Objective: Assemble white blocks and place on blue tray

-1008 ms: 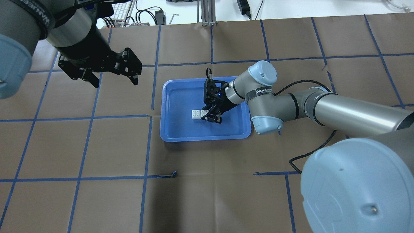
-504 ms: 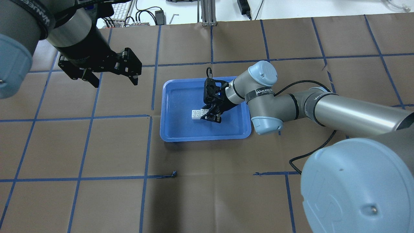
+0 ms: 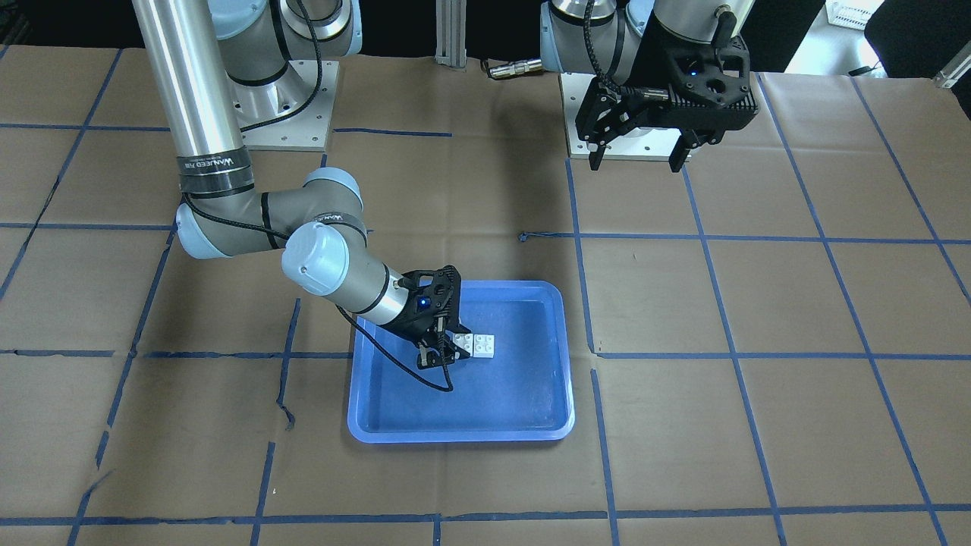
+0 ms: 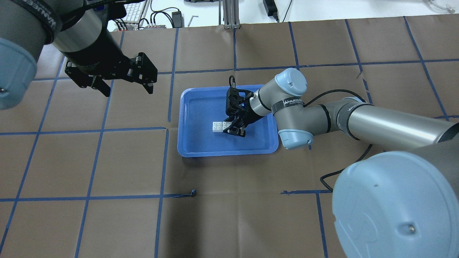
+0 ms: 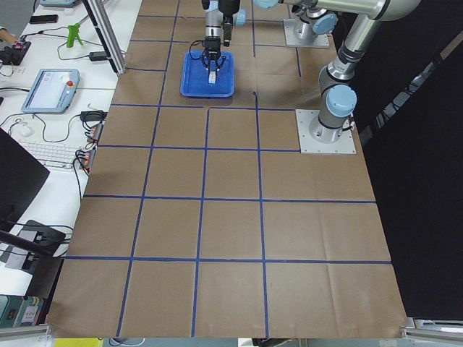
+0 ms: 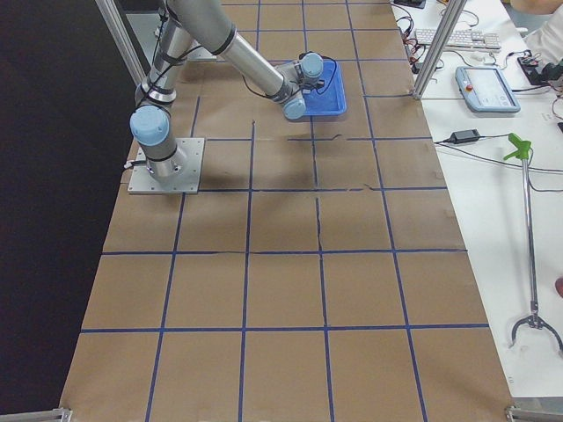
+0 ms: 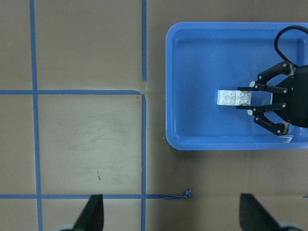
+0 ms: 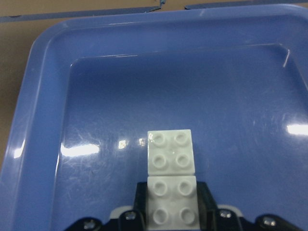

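At 6 o'clock in our right wrist view, the right gripper clamps the nearer of two joined blocks; the other extends toward 12. Both lie studs-up mid-floor in the tray. Overhead, the left gripper hangs, jaws apart, at the tray's 10 o'clock above the table.

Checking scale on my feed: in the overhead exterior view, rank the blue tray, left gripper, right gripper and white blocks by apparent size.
1. blue tray
2. left gripper, though it hangs raised, nearer the camera, which inflates it
3. right gripper
4. white blocks, joined side by side, smallest
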You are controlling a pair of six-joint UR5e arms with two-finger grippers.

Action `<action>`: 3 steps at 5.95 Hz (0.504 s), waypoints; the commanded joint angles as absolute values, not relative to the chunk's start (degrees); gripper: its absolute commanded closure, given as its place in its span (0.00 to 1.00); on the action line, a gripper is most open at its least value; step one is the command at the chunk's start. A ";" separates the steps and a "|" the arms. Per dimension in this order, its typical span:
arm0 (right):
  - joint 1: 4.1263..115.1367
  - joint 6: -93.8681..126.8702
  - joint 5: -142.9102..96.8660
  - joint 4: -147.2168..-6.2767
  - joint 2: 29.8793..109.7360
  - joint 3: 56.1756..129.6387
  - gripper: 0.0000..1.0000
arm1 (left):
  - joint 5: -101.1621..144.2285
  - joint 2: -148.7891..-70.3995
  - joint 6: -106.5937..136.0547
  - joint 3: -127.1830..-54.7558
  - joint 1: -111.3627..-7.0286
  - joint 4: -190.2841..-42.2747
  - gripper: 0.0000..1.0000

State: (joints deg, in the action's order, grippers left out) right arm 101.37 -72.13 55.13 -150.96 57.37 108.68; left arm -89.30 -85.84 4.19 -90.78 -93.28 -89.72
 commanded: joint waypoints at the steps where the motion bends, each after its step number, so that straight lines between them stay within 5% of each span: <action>1: 101.34 -72.07 55.02 -151.08 56.87 108.63 0.74 | -89.30 -85.87 4.22 -90.88 -93.25 -89.65 0.01; 3: 101.34 -72.07 54.93 -151.08 56.87 108.63 0.67 | -89.47 -85.78 4.22 -90.79 -93.25 -89.82 0.01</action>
State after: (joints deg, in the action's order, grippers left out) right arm 101.34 -72.07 55.00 -151.08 56.94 108.64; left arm -89.43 -85.81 4.22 -90.81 -93.25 -89.74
